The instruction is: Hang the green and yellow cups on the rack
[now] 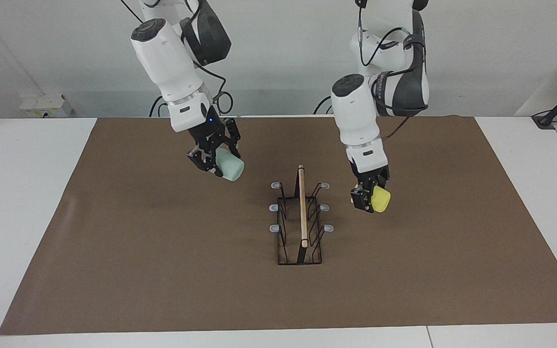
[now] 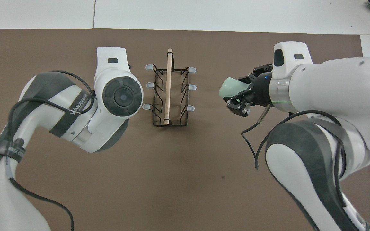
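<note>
- The rack (image 1: 300, 217) stands on the brown mat (image 1: 162, 270) at mid-table, its wooden rod (image 1: 302, 205) running away from the robots, three grey-tipped prongs (image 1: 275, 185) on each side, all bare.
- The green cup (image 1: 227, 166) is up in the air over the mat toward the right arm's end of the table, tipped on its side with its base toward the rack (well apart from it).
- The right gripper (image 1: 211, 162) is clenched on the green cup, its links splayed around it.
- The yellow cup (image 1: 380, 199) hangs in the air on the left arm's side, well apart from the rack and its prongs.
- The left gripper (image 1: 366, 197) grasps the yellow cup; in the overhead view the arm's wrist hides both.
</note>
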### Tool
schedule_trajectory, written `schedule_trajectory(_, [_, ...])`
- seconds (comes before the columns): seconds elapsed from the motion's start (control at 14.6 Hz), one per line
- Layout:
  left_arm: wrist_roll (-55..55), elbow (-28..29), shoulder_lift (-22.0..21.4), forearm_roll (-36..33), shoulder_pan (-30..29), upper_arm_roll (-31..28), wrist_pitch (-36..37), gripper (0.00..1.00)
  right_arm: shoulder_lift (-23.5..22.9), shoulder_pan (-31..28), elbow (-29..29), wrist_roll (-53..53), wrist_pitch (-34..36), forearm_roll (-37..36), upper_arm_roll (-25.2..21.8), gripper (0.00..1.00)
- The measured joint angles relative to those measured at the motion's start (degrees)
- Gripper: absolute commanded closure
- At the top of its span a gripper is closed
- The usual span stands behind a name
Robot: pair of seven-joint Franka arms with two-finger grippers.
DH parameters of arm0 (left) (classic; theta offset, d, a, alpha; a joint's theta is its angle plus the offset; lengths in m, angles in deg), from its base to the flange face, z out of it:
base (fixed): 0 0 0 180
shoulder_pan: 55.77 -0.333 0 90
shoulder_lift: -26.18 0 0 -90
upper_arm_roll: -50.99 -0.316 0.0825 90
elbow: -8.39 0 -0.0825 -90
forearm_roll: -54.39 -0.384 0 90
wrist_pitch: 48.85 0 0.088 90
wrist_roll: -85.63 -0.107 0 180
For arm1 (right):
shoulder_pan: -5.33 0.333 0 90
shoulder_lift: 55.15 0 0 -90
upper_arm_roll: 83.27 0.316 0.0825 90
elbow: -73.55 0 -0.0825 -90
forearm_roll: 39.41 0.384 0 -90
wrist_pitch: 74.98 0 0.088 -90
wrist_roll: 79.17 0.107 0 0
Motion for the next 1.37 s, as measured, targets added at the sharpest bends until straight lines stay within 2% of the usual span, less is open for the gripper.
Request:
schedule_trajectory(0.21, [10.55, 4.48, -2.70, -9.51, 0.03, 4.09, 0.04, 1.00, 1.79, -0.82, -1.93, -12.91, -4.06, 16.97, -0.18, 0.91])
schedule_trajectory(0.41, [18.18, 9.27, -5.35, -17.69, 0.06, 7.97, 0.07, 1.00, 4.10, -2.96, -7.22, -28.40, -6.70, 34.78, -0.53, 0.91])
schedule_trajectory(0.62, [24.04, 12.92, -6.90, -24.53, 0.06, 10.83, 0.50, 1.00, 6.89, -2.52, -12.63, -38.09, -12.39, 50.54, -0.34, 0.91])
schedule_trajectory(0.96, [33.60, 15.09, -6.49, -32.37, 0.06, 13.09, 1.30, 1.00, 8.43, 8.26, -16.12, -56.49, -27.36, 79.51, 0.30, 0.91])
schedule_trajectory(1.16, [34.71, 15.16, -6.22, -33.47, 0.05, 13.64, 1.28, 1.00, 7.15, 9.89, -18.17, -73.26, -27.32, 94.09, 0.44, 0.90])
schedule_trajectory(1.37, [34.91, 15.17, -6.22, -33.74, 0.06, 14.56, 1.27, 1.00, 2.25, 9.68, -19.58, -89.03, -22.73, 106.31, 0.14, 0.90])
